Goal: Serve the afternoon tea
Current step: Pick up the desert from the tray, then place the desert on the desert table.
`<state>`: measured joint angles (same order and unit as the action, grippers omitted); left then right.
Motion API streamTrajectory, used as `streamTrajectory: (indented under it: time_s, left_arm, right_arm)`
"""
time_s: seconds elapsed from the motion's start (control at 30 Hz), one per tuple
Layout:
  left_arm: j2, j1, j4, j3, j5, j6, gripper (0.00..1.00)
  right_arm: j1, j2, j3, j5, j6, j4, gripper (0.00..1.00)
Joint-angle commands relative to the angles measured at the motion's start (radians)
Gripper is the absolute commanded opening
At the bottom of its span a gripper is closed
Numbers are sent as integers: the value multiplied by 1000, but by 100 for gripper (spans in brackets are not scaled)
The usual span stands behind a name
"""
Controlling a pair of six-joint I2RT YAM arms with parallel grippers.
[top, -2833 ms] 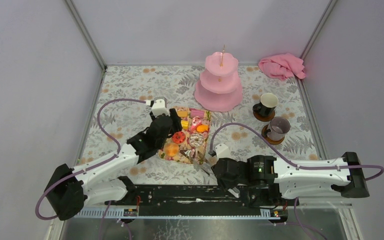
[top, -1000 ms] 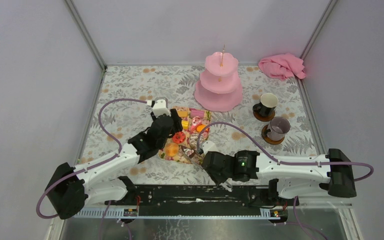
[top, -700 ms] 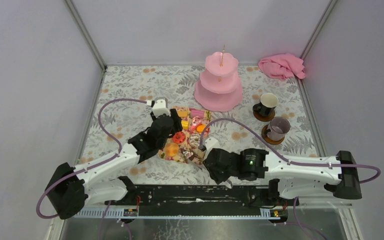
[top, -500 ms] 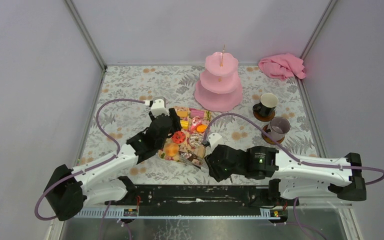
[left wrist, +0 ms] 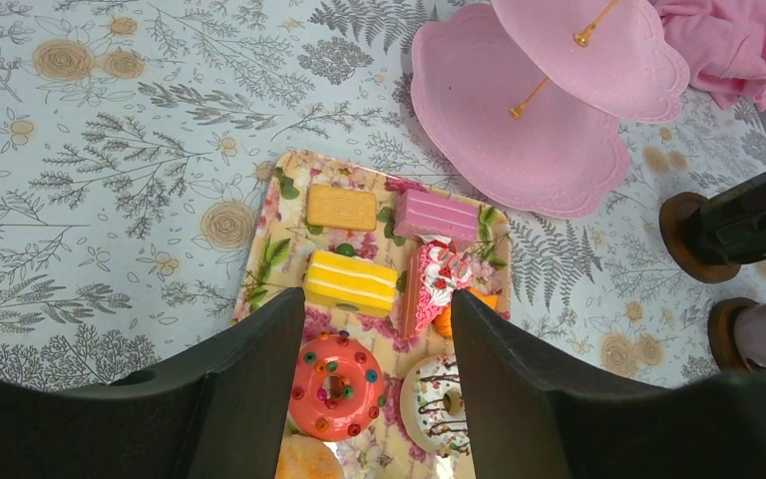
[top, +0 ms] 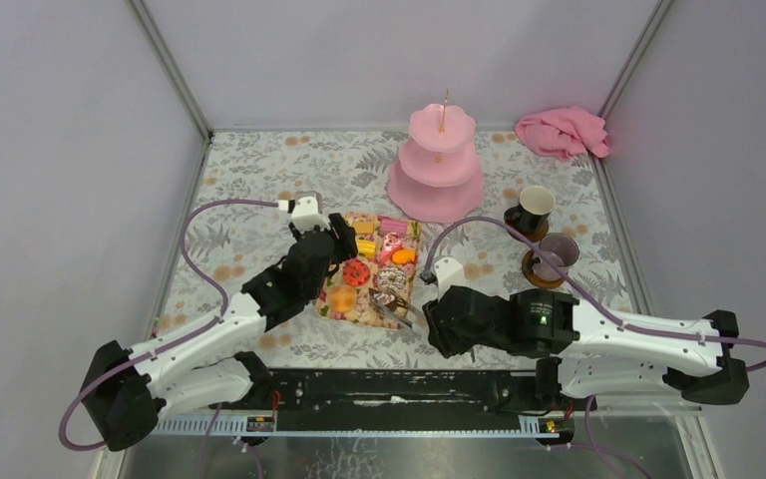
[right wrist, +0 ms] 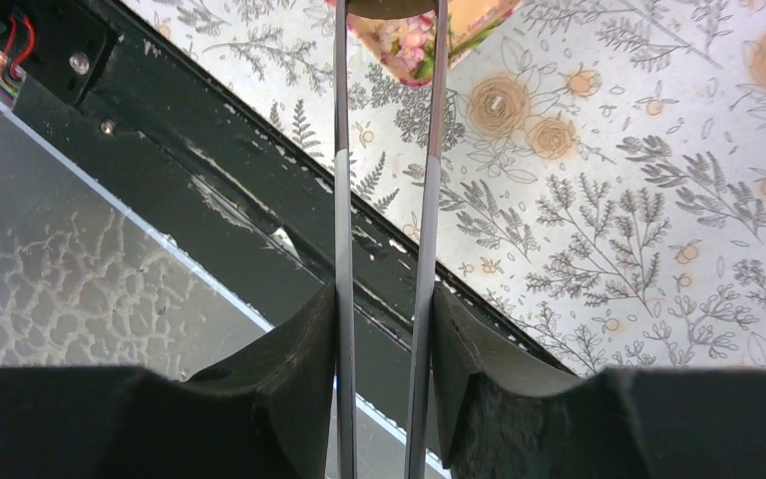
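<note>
Silver tongs [right wrist: 342, 200] sit between the two fingers of the right claw [right wrist: 384, 324]. The claw is clamped on their long arms, and that is why the arms lie so near each other. The tongs are thin and long, so I think they are there to pick up a small cake that the fat claw could not. Their tips point at the near corner of the flowery tray [left wrist: 267, 225]. A brown bit shows between the tips. It is cut off at the edge of the picture, so I cannot tell if it is pinched.

The left claw [left wrist: 374, 304] hangs over the tray with its fingers apart. It holds nothing. Under it lie the red donut [left wrist: 336, 384], the yellow cake [left wrist: 351, 282], the pink cake [left wrist: 442, 215] and a white donut with brown stripes [left wrist: 444, 404]. My guess is that it waits close by so it can help with the cakes.

The cakes that I can see are all on the tray. None is on the pink stand [top: 437, 165] yet. The stand is just behind the tray, and its plates look bare. So the job looks like it has only just begun.

The black mug [top: 532, 210] and the grey mug [top: 556, 255] each sit on a little brown mat [top: 525, 237]. They are to the right of the stand, away from both claws.
</note>
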<state>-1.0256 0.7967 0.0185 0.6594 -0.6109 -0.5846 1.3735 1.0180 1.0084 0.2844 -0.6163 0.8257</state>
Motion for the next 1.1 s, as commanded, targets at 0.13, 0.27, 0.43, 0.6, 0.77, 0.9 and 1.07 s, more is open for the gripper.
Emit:
streamTrajectory:
  time_s: [0.13,0.27,0.43,0.6,0.77,0.9,1.07]
  left_arm:
    - [21,2,14,9,-35,6,63]
    - [21,3,13,8,-30,5,63]
    - [20,2,5,6,-19,1,63]
    - [20,3,-5,1,-10,0,64]
    - [14,2,-16,-6,-1,2,63]
    - [14,1,-25,-7,1,6,64]
    - [12,1,-37,-9,6,11,64]
  right_arm:
    - [2,-65,131,220,-29,30,0]
    - [1,-52,135,326,-40,46,0]
    - [-10,13,152,446,-48,68,0]
    - [-97,85,153,459,-20,29,0]
    - [-224,151,125,409,55,-90,0]
    - [-315,220,113,368,105,-175,0]
    - [-411,287,109,318,139,-242,0]
